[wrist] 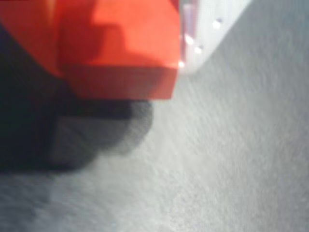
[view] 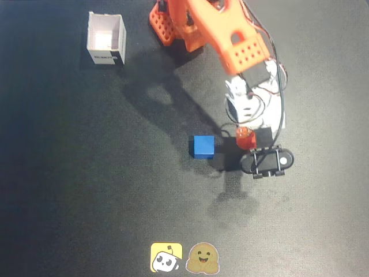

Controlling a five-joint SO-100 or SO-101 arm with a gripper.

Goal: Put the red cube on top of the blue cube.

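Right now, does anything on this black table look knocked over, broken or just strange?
Nothing looks damaged or spilled. The blue cube sits flat on the black table, and the white box stands upright. The wrist view is blurry, with the red cube filling its top at the end effector.
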